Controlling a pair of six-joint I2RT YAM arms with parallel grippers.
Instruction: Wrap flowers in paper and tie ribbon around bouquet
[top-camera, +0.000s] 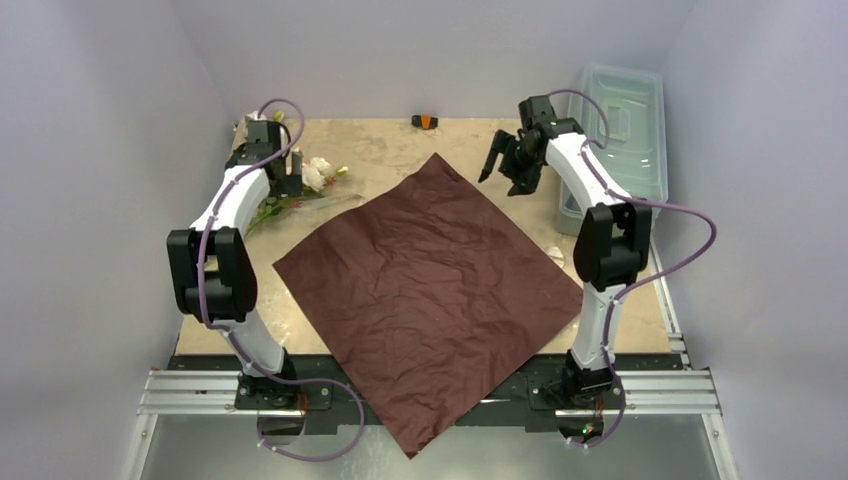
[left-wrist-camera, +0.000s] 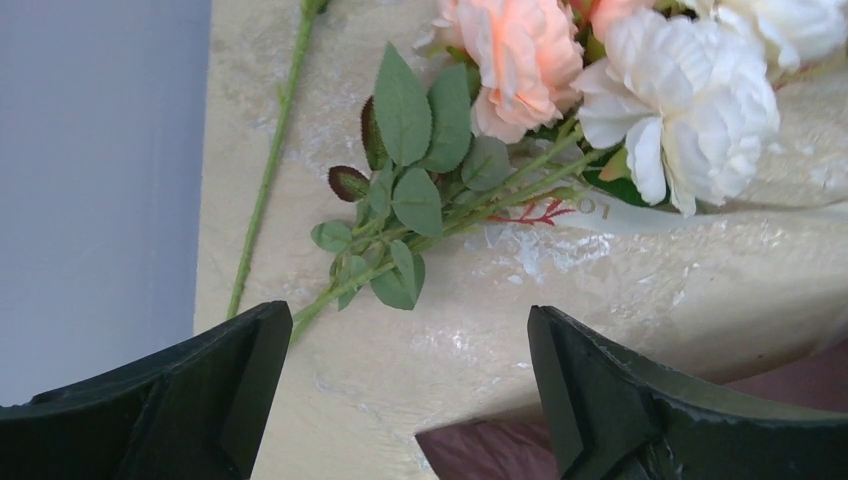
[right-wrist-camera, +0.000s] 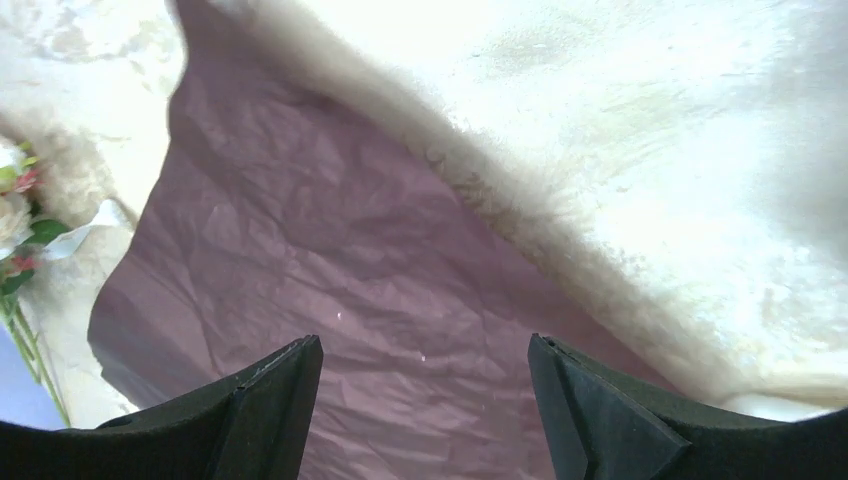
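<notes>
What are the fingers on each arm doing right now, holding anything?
Left gripper: open, holding nothing, by the flowers.
Right gripper: open, holding nothing, near the paper.

Crinkled maroon paper on pale table under the right gripper, jaws wide apart; flowers at left.

Two robot arms: the left arm and right arm share white curved shells, black boxy joints, looping purple cables, and black wedge-shaped fingers.
</notes>
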